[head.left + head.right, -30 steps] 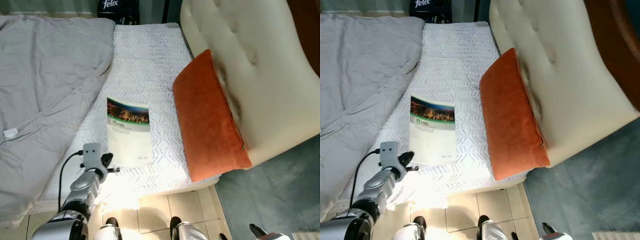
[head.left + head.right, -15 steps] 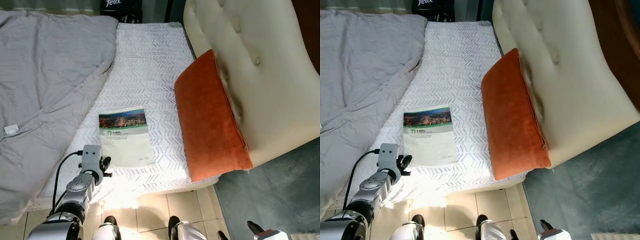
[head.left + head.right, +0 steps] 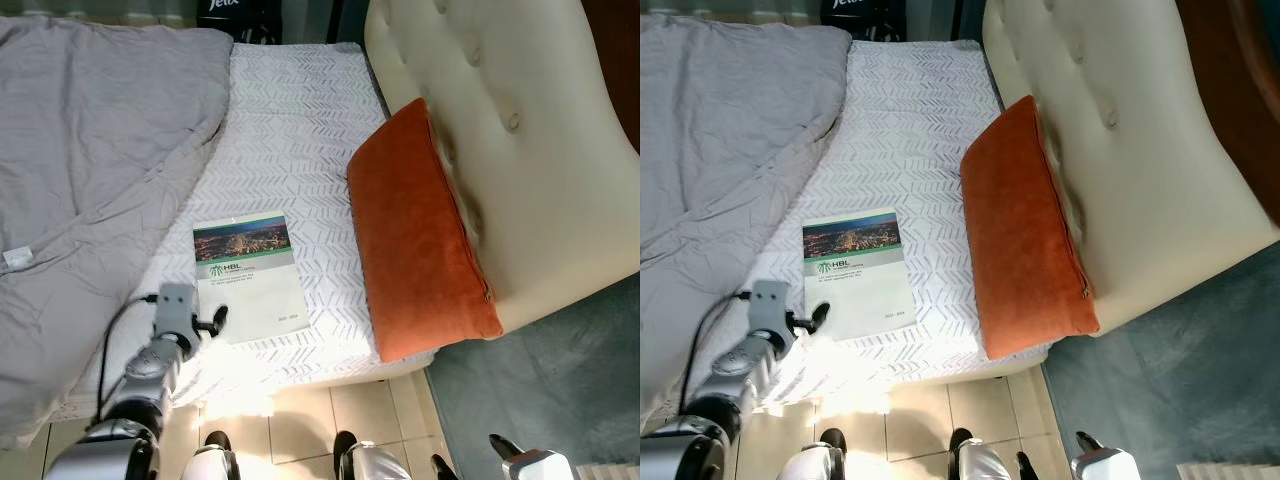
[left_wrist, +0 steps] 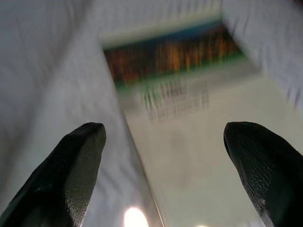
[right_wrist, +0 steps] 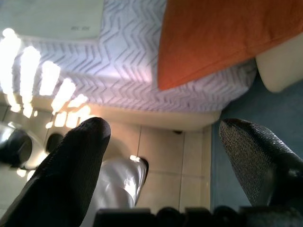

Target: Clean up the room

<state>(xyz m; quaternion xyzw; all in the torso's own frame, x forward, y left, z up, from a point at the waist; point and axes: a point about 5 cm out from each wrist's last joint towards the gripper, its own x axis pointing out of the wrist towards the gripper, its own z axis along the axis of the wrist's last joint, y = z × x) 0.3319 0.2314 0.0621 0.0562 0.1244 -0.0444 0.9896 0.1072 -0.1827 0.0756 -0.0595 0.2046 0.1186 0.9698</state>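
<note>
Left wrist view is blurring badly, so the print on the booklet is smearing into streaks and I can't read it there. A dark bag past the far end of the bed is getting cut off by the frame, only part of some white lettering showing.

The left hand is reaching out low over the near edge of the bed, its fingers spreading wide apart with nothing between them, pointing at the booklet's near left corner. Neither fingertip is touching the cover. The right hand is hanging down by the bed's near corner, also gaping wide and holding nothing, over blue-grey floor.

The booklet is lying flat on the bed, thin and glossy, with a photo strip and a green band across its top. It's sitting between a rumpled grey duvet and a plump orange velvety cushion, which is leaning on the bed's cream tufted headboard. The mattress cover is showing a white quilted zigzag weave.
</note>
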